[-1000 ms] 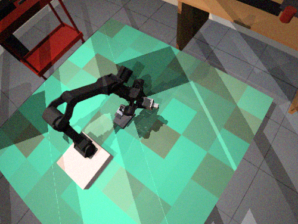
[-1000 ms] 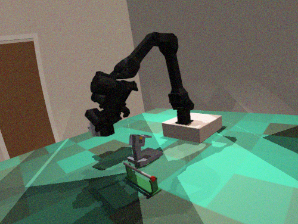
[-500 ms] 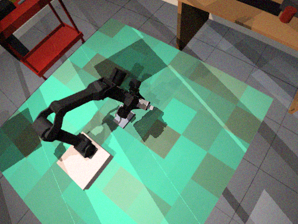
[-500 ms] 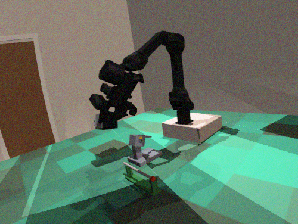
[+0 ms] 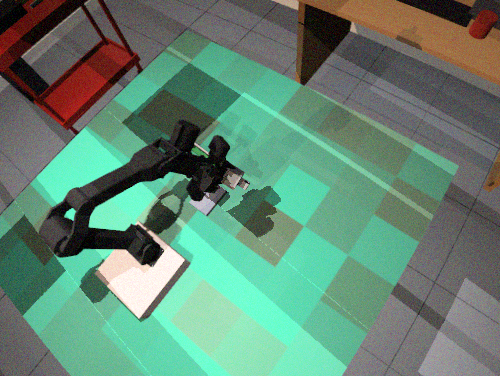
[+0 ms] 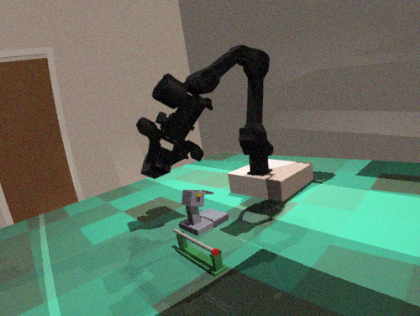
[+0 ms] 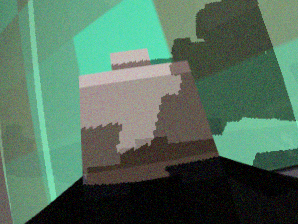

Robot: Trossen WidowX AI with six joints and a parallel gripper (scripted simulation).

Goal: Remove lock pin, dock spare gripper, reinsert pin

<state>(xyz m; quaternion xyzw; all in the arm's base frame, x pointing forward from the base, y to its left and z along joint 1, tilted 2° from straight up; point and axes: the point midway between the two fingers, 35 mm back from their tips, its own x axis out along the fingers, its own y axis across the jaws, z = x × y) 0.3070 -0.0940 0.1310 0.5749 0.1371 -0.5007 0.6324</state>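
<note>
From my station I have the pincer (image 5: 221, 175) (image 6: 171, 157) (image 7: 147, 168) clamped on the spare gripper (image 5: 232, 178) (image 6: 154, 169) (image 7: 137, 107), held in the air, apart from the mount (image 5: 204, 205) (image 6: 202, 227). What I go by is where the socket lies: in the top view the mount sits near 8 o'clock from the held piece, close by and partly under the arm; from the exterior it is below, toward 4 o'clock. The stub, which I take for the spigot, points to about 4 o'clock from above, so I judge the piece needs turning and lining up before it goes in. I cannot make out the socket's mouth well enough to set the angle. The lock pin (image 6: 196, 241) lies along its green rack (image 6: 196, 254), out of the socket, so docking comes first.
</note>
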